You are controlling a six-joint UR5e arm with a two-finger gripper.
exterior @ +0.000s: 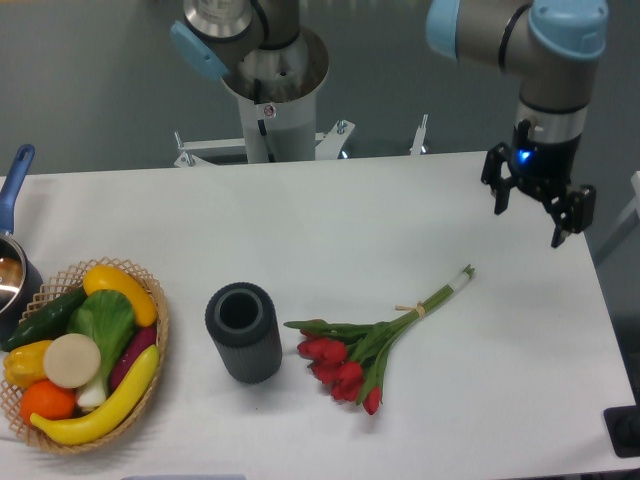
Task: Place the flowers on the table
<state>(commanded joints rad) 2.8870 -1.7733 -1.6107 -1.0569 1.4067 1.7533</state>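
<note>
Right now your gripper [540,207] hangs over the far right part of the table [330,215], fingers spread apart and pointing down, with nothing between them. A blue light shows on the wrist just above it. It is well apart from the flowers [362,345].

You can see the flowers lying flat on the table, right of centre and toward the near edge. Red heads point toward the near left, clustered together; green stems run up to the right, ending in pale cut tips. A thin string wraps the stems about halfway along. Green leaves spread out to the left of the heads, the longest tip reaching toward the dark cylinder [244,332].

That cylinder is a dark grey ribbed vase or cup, upright, open top facing the camera, just left of the flowers. Whether a leaf tip touches it you cannot tell; it looks slightly apart.

At the near left corner you have a wicker basket [158,330] filled with vegetables: yellow pepper, cucumber, leafy green, a white round piece, an orange one, a long yellow piece, something purple. Behind the basket, at the left edge, a pot with a blue handle [17,175] is partly cut off.

Arm base [272,95] stands behind the far edge of the table.
</note>
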